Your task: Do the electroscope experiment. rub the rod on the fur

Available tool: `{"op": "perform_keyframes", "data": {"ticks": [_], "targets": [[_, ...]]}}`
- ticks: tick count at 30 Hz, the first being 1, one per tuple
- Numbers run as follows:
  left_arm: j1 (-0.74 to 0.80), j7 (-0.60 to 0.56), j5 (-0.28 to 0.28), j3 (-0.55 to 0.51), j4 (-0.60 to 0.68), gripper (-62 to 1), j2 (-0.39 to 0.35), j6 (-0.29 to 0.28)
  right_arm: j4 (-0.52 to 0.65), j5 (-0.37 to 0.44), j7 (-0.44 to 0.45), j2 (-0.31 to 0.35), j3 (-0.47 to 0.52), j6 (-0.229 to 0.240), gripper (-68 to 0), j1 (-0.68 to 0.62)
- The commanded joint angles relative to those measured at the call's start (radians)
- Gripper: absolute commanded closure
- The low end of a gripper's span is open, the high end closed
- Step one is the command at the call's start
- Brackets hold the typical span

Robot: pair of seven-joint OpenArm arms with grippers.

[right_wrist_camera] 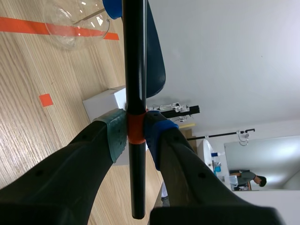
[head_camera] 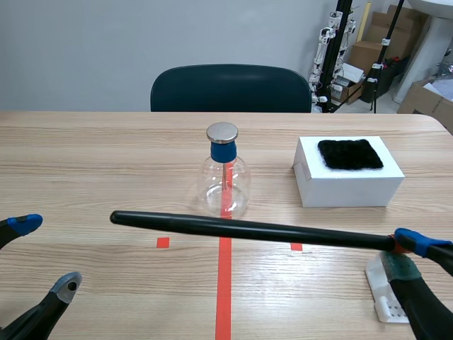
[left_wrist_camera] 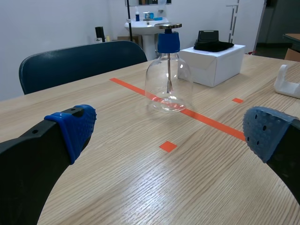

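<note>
My right gripper [head_camera: 409, 253] clamps the black rod [head_camera: 248, 229] by its orange band, level over the near table, left gripper [head_camera: 46, 253] spread empty; I should clear the electroscope [head_camera: 226, 177], then stroke firmly along the fur [head_camera: 350, 154] on the white box [head_camera: 347, 185], far right.

rod [head_camera: 248, 230]: we counted one
electroscope [head_camera: 225, 180]: we counted one
white box [head_camera: 347, 185]: we saw one
fur patch [head_camera: 350, 154]: we saw one
chair [head_camera: 230, 88]: we saw one
white holder [head_camera: 382, 304]: we saw one
</note>
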Motion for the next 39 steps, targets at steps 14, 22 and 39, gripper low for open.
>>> {"op": "perform_keyframes", "data": {"ticks": [14, 22, 39], "targets": [[0.002, -0.027, -0.013, -0.005, 0.014, -62.3, -0.011, -0.002, 0.013, 0.000, 0.015, 0.008, 0.001, -0.014, -3.7, 0.011], [0.002, -0.027, -0.013, -0.005, 0.014, -62.3, -0.011, -0.002, 0.013, 0.000, 0.015, 0.008, 0.002, -0.031, -3.7, 0.011], [0.002, -0.027, -0.013, -0.005, 0.014, -62.3, -0.011, -0.002, 0.013, 0.018, -0.064, 0.008, 0.185, -0.059, -3.7, 0.125]]}}
